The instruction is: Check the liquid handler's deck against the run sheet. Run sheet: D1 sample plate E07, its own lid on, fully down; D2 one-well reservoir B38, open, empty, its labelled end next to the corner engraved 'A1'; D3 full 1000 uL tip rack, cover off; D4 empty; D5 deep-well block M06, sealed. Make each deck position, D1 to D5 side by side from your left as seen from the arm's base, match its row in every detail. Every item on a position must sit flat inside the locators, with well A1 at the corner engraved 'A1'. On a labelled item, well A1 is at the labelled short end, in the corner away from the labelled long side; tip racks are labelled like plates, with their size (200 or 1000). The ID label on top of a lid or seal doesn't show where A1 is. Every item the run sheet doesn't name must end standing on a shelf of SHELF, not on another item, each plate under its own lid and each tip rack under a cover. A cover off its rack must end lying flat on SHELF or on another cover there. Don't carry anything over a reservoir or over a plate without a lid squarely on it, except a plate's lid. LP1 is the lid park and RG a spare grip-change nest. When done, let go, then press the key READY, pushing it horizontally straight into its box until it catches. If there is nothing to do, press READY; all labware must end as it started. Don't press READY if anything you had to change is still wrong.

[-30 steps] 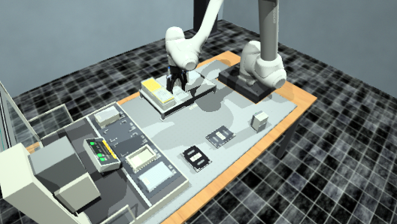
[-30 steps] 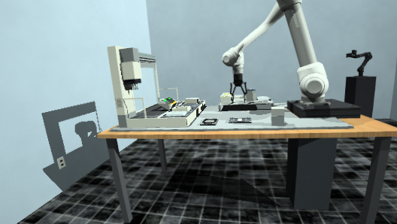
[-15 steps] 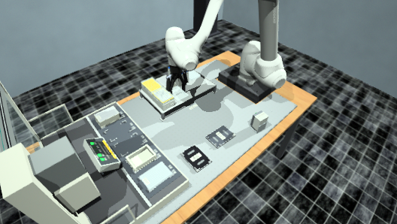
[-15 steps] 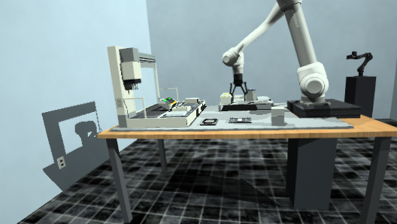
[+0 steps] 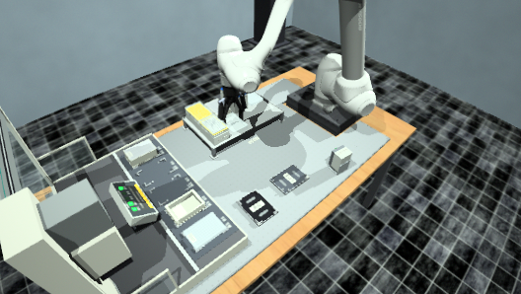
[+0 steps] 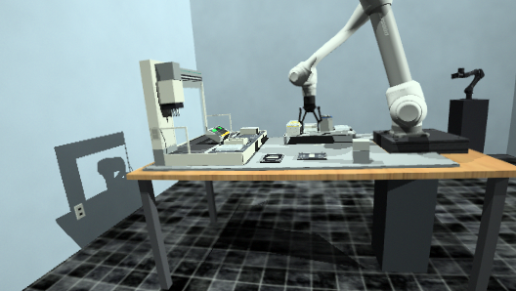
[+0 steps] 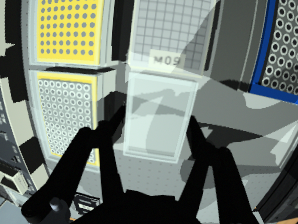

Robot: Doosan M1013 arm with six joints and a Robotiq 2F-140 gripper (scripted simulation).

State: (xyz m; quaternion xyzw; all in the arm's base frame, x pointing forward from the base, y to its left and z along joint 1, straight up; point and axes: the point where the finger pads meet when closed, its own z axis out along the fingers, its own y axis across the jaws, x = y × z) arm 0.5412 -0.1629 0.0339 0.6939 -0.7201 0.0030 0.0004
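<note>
My gripper [image 5: 232,114] hangs over the SHELF [image 5: 236,123] at the back of the table, also in the side view [image 6: 310,122]. In the wrist view its fingers are slightly spread to either side of a pale translucent cover that rests on the shelf; they are open and hold nothing. Behind the cover lies a white gridded item [image 7: 174,10] with a small label on its near edge. On the deck I see a lidded plate [image 5: 204,230], an open one-well reservoir [image 5: 185,205] and a grey block [image 5: 140,151] at the far end.
Two yellow tip racks [image 7: 69,10] [image 7: 63,112] lie left of the cover and a blue rack [image 7: 280,43] lies to its right. Two black nests [image 5: 257,207] [image 5: 289,180] and the READY key box [image 5: 340,159] stand on the mat. The handler's gantry [image 6: 166,107] stands over the deck.
</note>
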